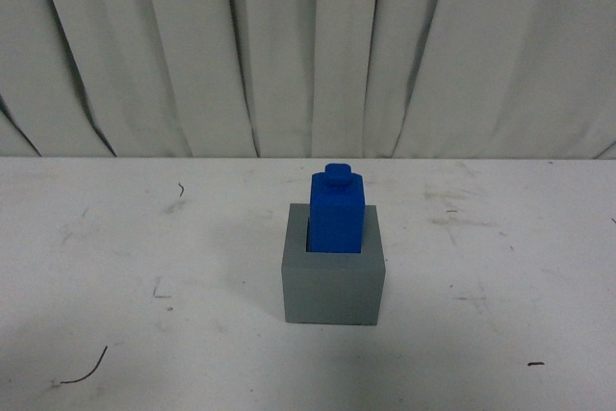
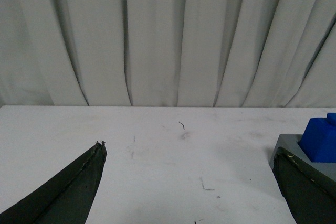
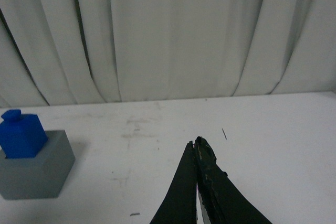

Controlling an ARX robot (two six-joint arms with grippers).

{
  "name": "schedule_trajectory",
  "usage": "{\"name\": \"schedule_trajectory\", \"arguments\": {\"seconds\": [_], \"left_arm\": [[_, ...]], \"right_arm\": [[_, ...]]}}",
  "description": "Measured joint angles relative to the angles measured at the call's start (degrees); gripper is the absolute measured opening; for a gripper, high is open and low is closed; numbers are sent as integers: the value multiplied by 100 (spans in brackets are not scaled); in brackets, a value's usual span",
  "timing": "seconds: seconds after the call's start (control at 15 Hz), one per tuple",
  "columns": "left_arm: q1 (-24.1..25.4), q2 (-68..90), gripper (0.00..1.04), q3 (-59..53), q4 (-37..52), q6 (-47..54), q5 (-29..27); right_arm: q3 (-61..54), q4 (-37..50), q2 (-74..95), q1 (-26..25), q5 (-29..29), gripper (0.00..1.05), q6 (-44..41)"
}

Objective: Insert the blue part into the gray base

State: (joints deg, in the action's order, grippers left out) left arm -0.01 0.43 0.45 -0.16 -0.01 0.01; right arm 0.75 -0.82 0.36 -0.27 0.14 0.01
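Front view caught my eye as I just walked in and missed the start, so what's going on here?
Nothing is being handled right now. The blue part stands upright in the recess of the gray base on the white table, so the insertion looks done. Neither arm shows in the front view. By its wrist view, the left gripper is open and empty, with the base beside one of its fingers. The right gripper is shut on nothing, off to the side of the blocks.

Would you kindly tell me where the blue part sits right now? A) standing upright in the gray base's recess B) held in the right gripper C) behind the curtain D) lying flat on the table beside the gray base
A: the blue part stands upright in the top recess of the gray base, with no gripper touching it.
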Motion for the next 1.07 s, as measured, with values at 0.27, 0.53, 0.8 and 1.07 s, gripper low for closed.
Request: {"name": "schedule_trajectory", "arguments": {"seconds": [0.27, 0.53, 0.8, 1.07], "left_arm": [[0, 0, 98, 0, -2, 0, -2], [0, 0, 98, 0, 0, 2, 0], [0, 0, 98, 0, -2, 0, -2], [0, 0, 98, 0, -2, 0, -2]], "right_arm": [[0, 61, -15, 0, -7, 5, -2], [0, 61, -15, 0, -9, 54, -2], [0, 61, -15, 0, -9, 100, 0], [0, 61, -15, 0, -9, 98, 0]]}}
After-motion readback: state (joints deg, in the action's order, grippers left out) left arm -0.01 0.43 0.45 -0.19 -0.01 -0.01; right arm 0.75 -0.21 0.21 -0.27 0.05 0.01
